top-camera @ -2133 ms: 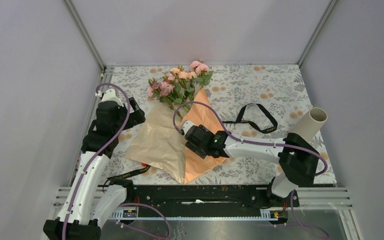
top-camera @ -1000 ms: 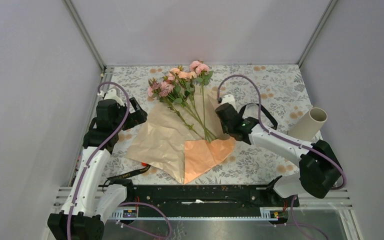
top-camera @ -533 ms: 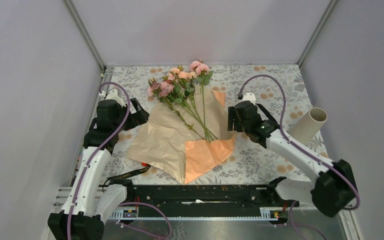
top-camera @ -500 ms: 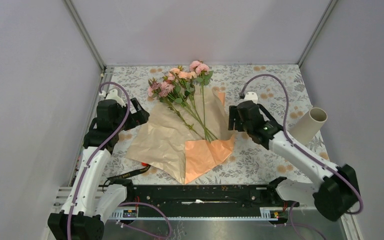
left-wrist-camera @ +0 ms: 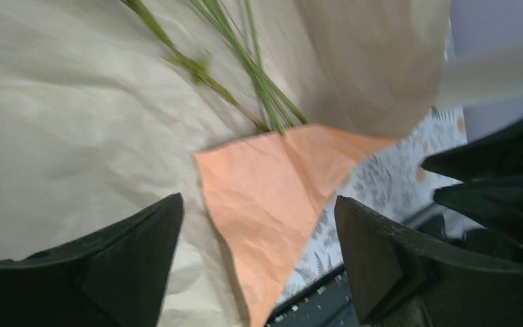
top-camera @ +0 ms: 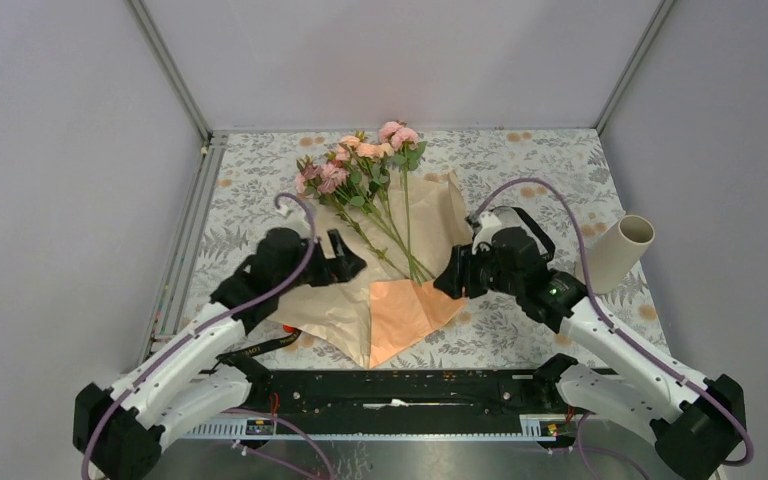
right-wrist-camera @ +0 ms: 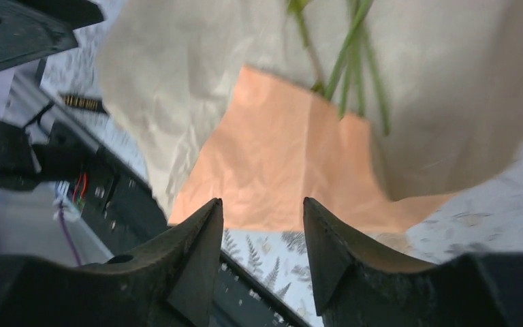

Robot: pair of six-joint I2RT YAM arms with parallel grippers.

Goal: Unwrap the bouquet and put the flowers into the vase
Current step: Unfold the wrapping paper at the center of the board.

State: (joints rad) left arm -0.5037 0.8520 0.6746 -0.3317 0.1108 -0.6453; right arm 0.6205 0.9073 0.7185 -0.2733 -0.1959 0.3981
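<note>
The bouquet lies unwrapped mid-table in the top view. Its crinkled tan paper is spread flat, with an orange flap folded out at the front. The flowers, pink and peach roses, lie on the paper, their green stems bare and running down to the flap. My left gripper hovers open just left of the stems, over the tan paper. My right gripper hovers open just right of the stem ends, holding nothing. The beige vase stands at the far right.
A black ribbon lies on the floral cloth behind my right arm. A second dark ribbon lies by the paper's front left corner. The black front rail runs along the near edge. Walls close in on left, back and right.
My right gripper has let go of the paper's right flap and swung back beside the stem ends. My left arm has swung in from the left edge to the paper.
</note>
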